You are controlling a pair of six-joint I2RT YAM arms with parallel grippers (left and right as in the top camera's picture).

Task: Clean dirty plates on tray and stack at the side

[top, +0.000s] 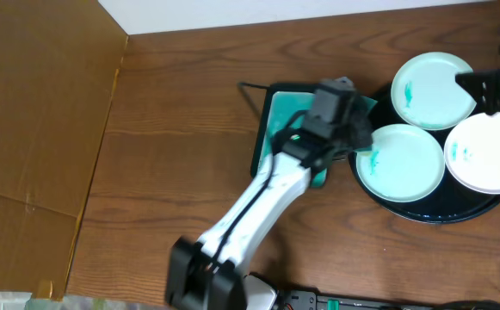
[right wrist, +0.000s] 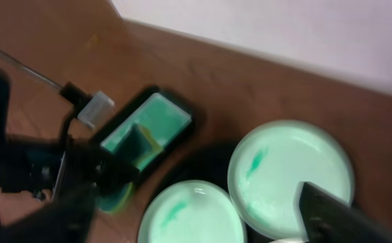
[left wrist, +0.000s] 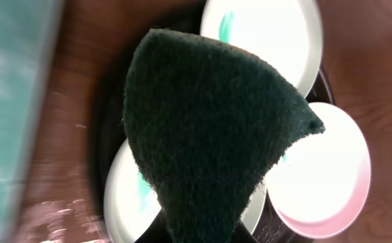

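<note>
Three plates lie on the round black tray: a pale aqua one at the back, a second aqua one at the front left and a white one at the right. Each carries a small teal smear. My left gripper is shut on a dark green scouring pad, hanging at the tray's left edge beside the near aqua plate. My right gripper is open above the tray, one dark finger over the rim of the far aqua plate.
A rectangular teal tray with a black rim lies just left of the round tray, under my left arm. A thin cable runs beside it. A brown cardboard panel covers the table's left side.
</note>
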